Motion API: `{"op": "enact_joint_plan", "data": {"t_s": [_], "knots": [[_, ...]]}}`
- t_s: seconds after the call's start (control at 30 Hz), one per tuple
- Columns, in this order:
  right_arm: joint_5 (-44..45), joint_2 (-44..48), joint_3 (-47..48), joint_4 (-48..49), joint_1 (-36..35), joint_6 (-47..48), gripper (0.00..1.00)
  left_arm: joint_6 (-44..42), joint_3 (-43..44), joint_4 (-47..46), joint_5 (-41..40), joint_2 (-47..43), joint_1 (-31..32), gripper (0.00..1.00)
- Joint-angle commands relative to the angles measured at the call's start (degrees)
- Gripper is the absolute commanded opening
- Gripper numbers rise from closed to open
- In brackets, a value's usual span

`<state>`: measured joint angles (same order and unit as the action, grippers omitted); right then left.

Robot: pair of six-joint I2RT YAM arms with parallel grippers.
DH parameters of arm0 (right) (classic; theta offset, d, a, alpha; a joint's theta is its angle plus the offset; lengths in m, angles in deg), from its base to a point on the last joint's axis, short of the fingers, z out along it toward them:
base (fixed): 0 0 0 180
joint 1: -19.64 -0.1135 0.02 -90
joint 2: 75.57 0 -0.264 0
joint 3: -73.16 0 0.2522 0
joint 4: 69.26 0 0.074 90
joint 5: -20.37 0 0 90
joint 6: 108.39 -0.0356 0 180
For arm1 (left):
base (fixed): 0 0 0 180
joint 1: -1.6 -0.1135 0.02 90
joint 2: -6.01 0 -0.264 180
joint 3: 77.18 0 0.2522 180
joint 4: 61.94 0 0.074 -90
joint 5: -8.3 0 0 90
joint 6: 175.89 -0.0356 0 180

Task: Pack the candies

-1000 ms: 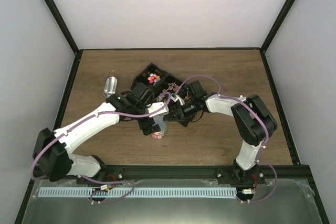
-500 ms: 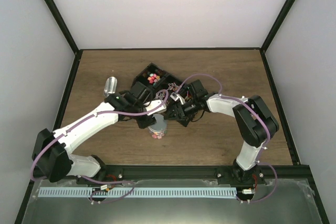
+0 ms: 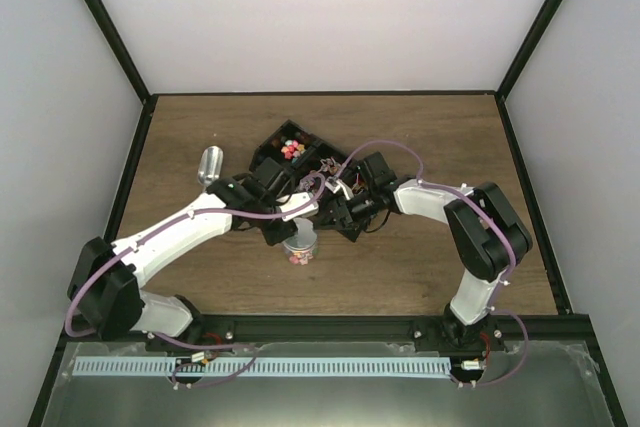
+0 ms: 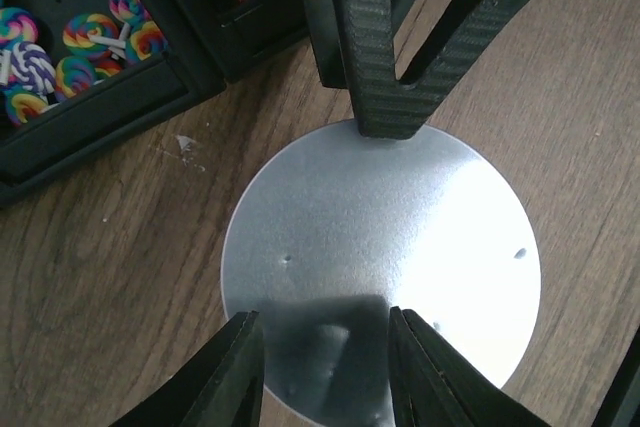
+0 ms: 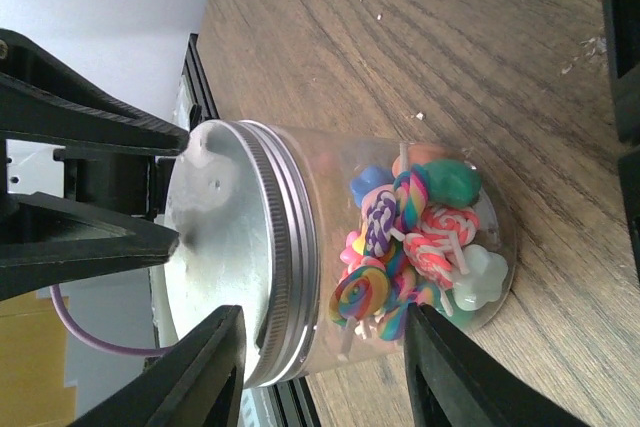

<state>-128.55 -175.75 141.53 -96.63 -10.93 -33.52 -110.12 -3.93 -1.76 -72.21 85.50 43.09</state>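
Top external: clear jar (image 3: pixel 300 245) stands on wood table (image 3: pixel 420 267), near black tray (image 3: pixel 300 152). Left wrist: left gripper (image 4: pixel 325 322), 2 fingers over silver lid (image 4: pixel 400 237); grip can't tell. Right wrist: candies (image 5: pixel 400 237) inside lidded jar; right gripper (image 5: pixel 322 315) straddles it, contact can't tell.

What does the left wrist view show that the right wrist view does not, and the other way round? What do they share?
Only the left wrist view shows the swirled lollipops lying in a compartment of the black tray, and the silver lid flat from above. Only the right wrist view shows the clear jar from the side, the candies inside it, and the ribbed rim of the lid. Both show the lid, the wooden table, and fingers of the left gripper and the right gripper close to the jar.
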Motion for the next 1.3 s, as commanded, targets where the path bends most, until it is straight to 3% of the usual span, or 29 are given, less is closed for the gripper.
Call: {"op": "enact_joint_plan", "data": {"t_s": [0.0,0.23,0.47,0.7,1.0,1.27], "knots": [[-0.62,2.37,1.99,-0.30,0.20,1.20,0.46,-1.62,5.34,3.66,0.86,-0.85,-0.13,0.37],[-0.84,2.71,2.43,-0.24,0.18,1.16,0.48,-5.05,7.92,7.81,5.89,-1.94,0.11,0.30],[-0.70,2.42,2.64,-0.39,0.17,1.46,0.48,-6.89,2.92,8.49,3.46,1.70,0.70,0.21],[-0.28,0.73,3.05,-0.94,0.24,2.49,0.43,-8.16,1.13,7.47,-2.28,2.53,1.01,0.20],[-0.54,1.21,3.76,-1.07,0.25,2.17,0.43,-8.39,6.85,11.32,3.90,-0.32,1.06,0.20],[-0.46,1.26,3.31,-0.65,0.24,1.87,0.43,-8.75,-0.49,10.45,-0.99,3.59,1.34,0.18]]}}
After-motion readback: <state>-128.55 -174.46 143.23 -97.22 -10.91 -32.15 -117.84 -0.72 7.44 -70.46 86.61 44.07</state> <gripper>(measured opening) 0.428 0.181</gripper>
